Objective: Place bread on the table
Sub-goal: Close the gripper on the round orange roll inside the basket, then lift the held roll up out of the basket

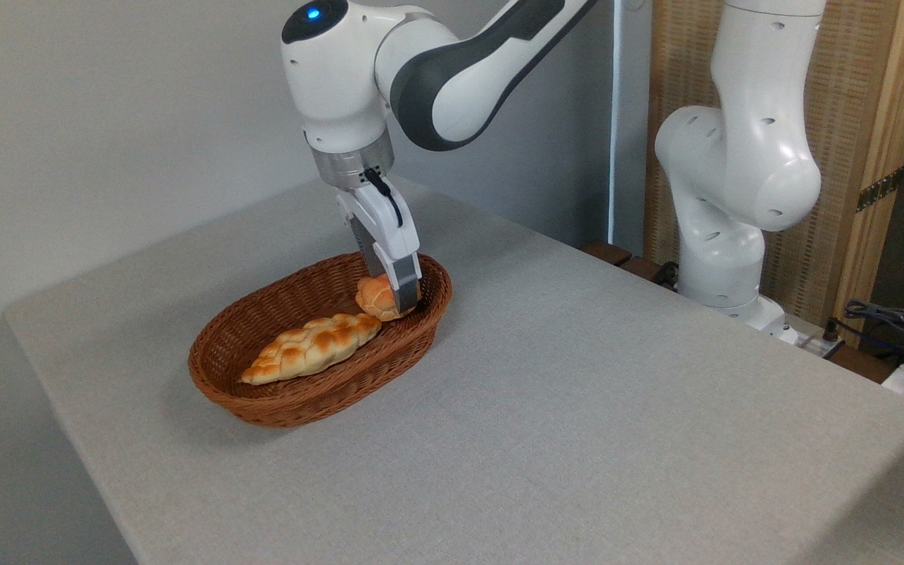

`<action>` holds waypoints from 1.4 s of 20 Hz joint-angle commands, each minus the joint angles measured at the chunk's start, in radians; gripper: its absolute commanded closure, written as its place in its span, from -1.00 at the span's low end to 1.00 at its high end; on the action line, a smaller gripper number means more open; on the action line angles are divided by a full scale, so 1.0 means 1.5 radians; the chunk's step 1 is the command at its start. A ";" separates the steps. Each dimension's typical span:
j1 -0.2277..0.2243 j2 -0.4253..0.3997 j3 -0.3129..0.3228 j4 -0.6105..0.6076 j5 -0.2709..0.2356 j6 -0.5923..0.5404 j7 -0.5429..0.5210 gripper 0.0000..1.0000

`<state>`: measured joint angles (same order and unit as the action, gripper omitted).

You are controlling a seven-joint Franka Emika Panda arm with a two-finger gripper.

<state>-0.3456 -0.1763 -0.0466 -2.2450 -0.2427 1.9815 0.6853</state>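
Wicker basket [279, 392] near counter [577, 408] left edge; gripper [399, 302] inside at bun [373, 296], grip state unclear; loaf [311, 347] alongside; open counter right.

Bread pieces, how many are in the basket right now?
2: a small round bun at the basket's far right end, at the gripper, and a long braided loaf along its middle. None seems hidden.

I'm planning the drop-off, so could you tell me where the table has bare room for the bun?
The table is bare right of the wicker basket to the far edge, and in front to the near edge. A narrower strip runs left of and behind it. Only the basket is crowded: the braided loaf, the bun and the gripper fill it.
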 commanded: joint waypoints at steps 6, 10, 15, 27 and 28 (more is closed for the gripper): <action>-0.009 0.000 0.008 -0.008 -0.011 0.013 0.007 0.48; -0.022 0.006 0.008 -0.005 -0.003 0.013 0.016 0.47; -0.023 0.008 0.008 0.004 -0.002 0.011 0.017 0.47; -0.004 0.033 0.128 0.260 0.042 -0.130 0.025 0.53; -0.005 0.035 0.148 0.269 0.071 -0.130 0.037 0.52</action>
<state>-0.3461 -0.1617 0.0944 -1.9336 -0.1972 1.8219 0.7060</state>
